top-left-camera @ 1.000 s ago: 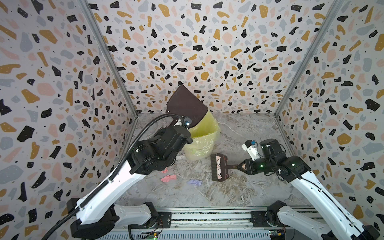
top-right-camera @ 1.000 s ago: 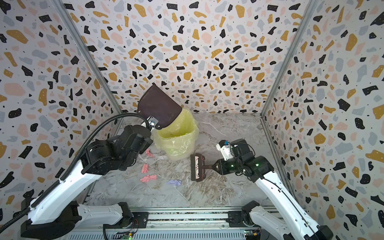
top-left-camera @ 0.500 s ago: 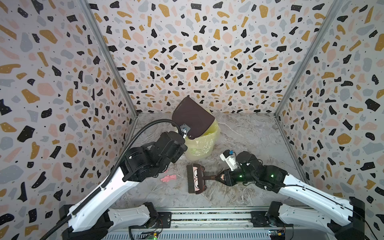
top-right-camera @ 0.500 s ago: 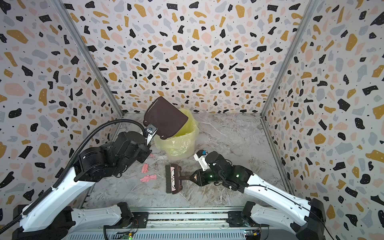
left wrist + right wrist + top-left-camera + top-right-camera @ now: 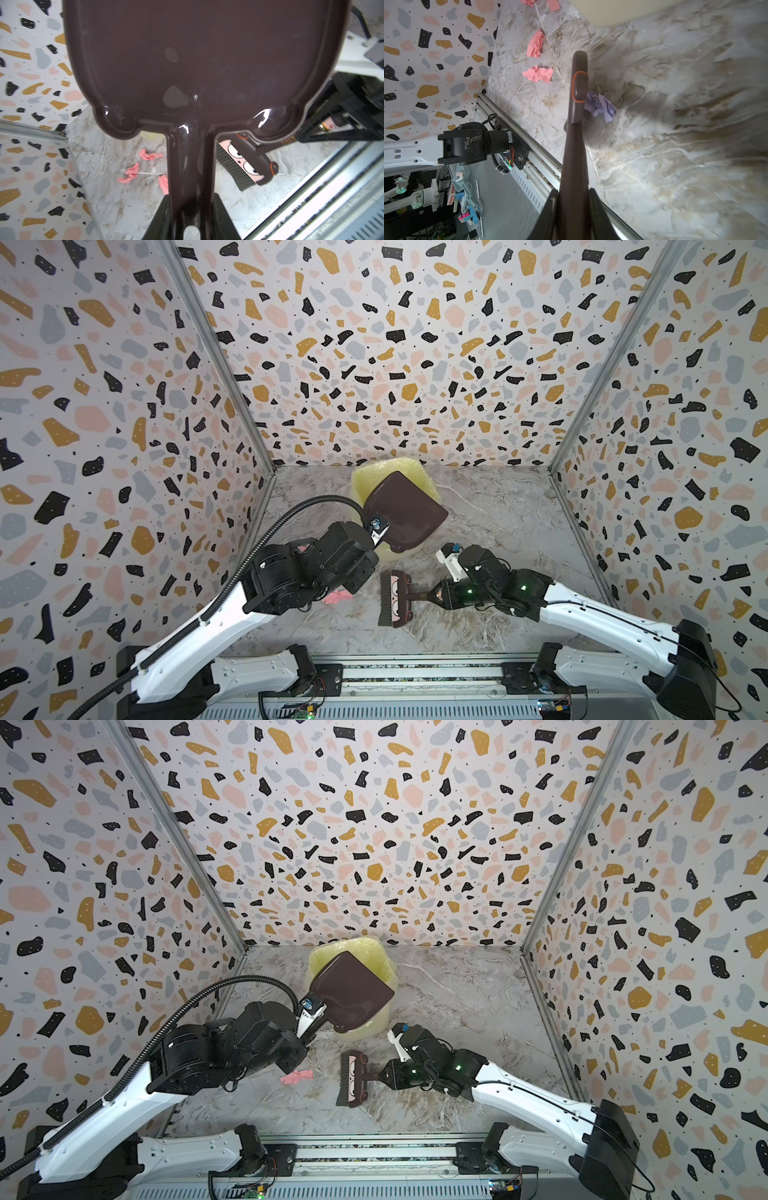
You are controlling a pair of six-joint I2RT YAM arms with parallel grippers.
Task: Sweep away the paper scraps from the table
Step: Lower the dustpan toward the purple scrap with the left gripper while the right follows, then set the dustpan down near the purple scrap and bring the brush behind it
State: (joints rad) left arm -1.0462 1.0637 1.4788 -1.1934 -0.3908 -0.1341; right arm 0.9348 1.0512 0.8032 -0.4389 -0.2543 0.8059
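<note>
We see several crumpled pink scraps (image 5: 537, 74) lying loose and apart from each other on the table (image 5: 498, 510), toward its left front; in the top right view only one pink scrap (image 5: 297, 1076) shows. A crumpled lilac scrap (image 5: 601, 107) lies near them on the same surface. The table is flat, grey-white and marble-patterned, with brownish veining.

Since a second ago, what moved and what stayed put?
The right pincer slid the brush leftward, over to the lilac scrap and nearer the pink scraps. The left pincer lowered the dustpan over the yellow-lined bin. Both kept their grip; bin and pink scraps stayed put.
</note>
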